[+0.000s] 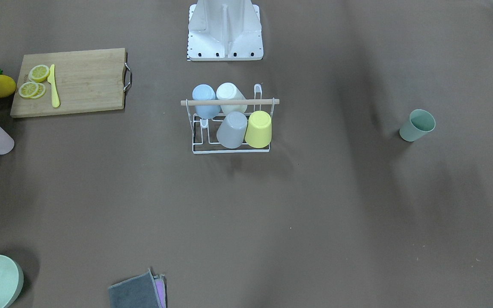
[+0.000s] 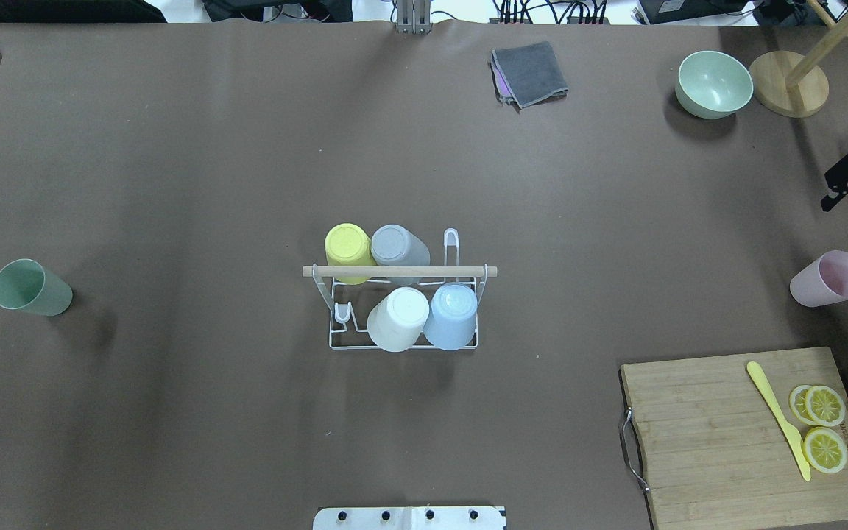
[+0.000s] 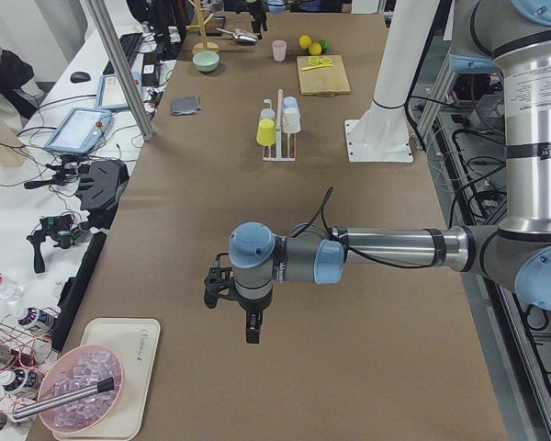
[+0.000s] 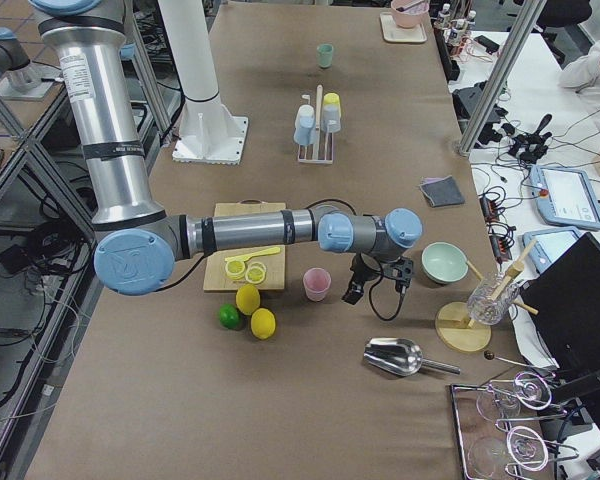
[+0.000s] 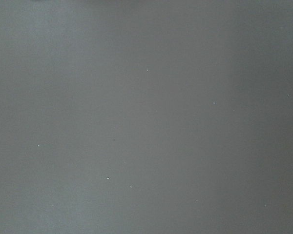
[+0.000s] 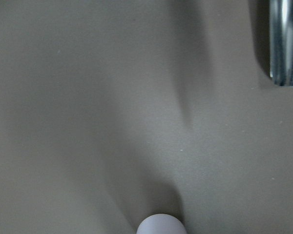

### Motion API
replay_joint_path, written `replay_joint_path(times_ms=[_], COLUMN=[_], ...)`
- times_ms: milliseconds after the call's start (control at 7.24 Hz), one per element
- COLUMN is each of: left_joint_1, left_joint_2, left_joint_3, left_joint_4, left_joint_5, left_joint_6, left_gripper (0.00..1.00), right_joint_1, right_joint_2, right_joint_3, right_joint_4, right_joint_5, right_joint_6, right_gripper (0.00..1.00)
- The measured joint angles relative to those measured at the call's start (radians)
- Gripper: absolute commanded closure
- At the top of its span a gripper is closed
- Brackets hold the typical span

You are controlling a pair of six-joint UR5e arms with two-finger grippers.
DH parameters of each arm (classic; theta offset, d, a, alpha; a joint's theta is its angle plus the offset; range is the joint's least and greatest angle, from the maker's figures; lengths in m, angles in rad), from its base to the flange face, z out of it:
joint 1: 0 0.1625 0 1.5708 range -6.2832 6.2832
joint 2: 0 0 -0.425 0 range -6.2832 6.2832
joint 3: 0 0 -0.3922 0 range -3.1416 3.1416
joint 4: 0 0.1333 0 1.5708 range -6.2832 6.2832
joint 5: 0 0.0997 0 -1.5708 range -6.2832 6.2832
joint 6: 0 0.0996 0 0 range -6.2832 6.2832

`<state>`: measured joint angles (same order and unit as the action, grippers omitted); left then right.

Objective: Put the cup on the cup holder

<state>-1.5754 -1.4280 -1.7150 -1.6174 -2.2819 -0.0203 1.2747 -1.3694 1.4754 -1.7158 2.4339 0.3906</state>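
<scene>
A pink cup [image 2: 830, 278] stands upright near the table's right end, well apart from the central cup holder [image 2: 461, 271], which carries four upturned cups and has two pegs free. The right gripper [image 2: 840, 184] hovers near the cup, apparently spread apart. Whether the left gripper [image 3: 231, 312] is spread or closed, I cannot tell. The best approach would be to grasp the wall squarely, invert the cup, and lower it over a free peg.
</scene>
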Motion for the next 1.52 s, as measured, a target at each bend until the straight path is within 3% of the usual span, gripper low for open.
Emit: replay_joint_path(times_ms=[552,829,1519], left_joint_1=[0.004,0.024,0.237], left_joint_2=[-0.057,-0.160,-0.418], left_joint_3=[0.002,0.018,0.111], left_joint_4=[0.064,0.179,0.358], left_joint_5=[-0.009,-0.022,-0.026], left_joint_6=[-0.004,-0.005,-0.082], left_gripper=[0.02,0.02,0.02], right_joint_1=[-0.083,-0.093,-0.075], right_joint_2=[0.020,0.025,0.097], right_joint_3=[-0.035,-0.060,-0.115], right_joint_4=[-0.006,-0.014,-0.176], right_joint_5=[-0.011,-0.011,-0.013], right_joint_6=[-0.139,-0.198,-0.302], right_gripper=[0.01,0.01,0.03])
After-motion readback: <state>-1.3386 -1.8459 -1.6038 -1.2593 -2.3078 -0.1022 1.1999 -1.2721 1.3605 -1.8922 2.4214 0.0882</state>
